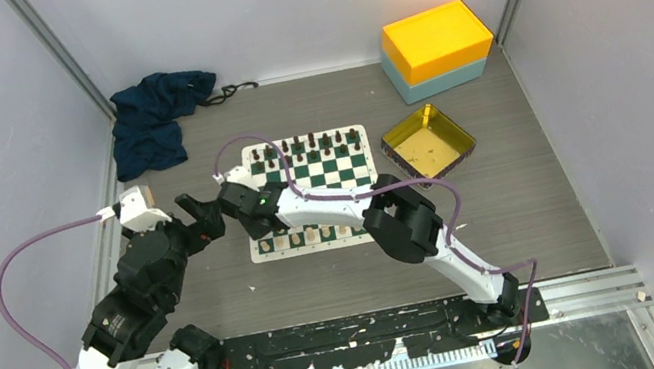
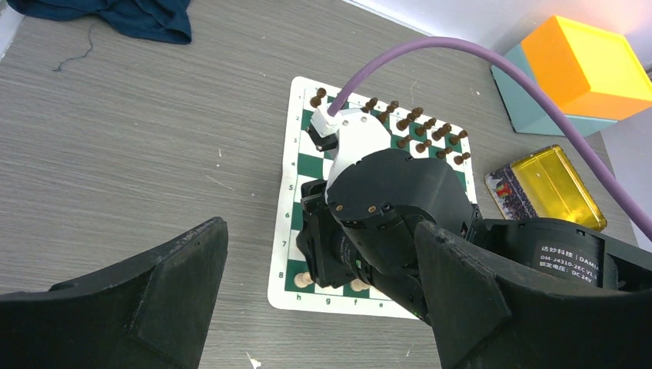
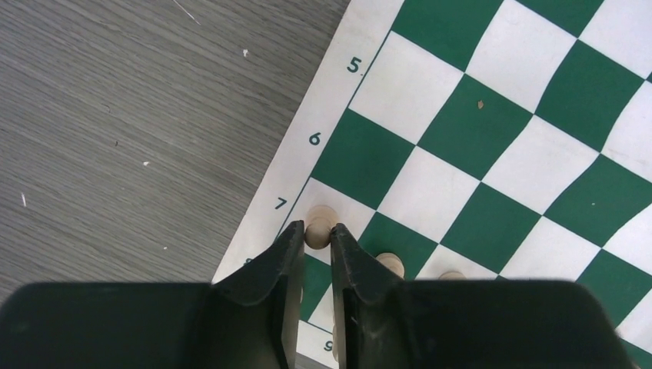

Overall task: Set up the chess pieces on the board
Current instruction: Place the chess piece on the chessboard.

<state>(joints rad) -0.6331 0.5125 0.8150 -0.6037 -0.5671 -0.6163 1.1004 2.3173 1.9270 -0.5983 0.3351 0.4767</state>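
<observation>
Right gripper (image 3: 317,232) flanks pawn (image 3: 319,221) at board (image 3: 450,127) edge; grey table (image 3: 123,123) alongside.

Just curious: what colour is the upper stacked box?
The rectangular box is orange-yellow; top view shows it best.

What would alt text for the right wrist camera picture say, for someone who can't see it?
Two black gripper fingers closely flank a cream pawn standing on the white edge square beside the 7 of a green-and-white chessboard. Grey wood-grain table lies left.
</observation>
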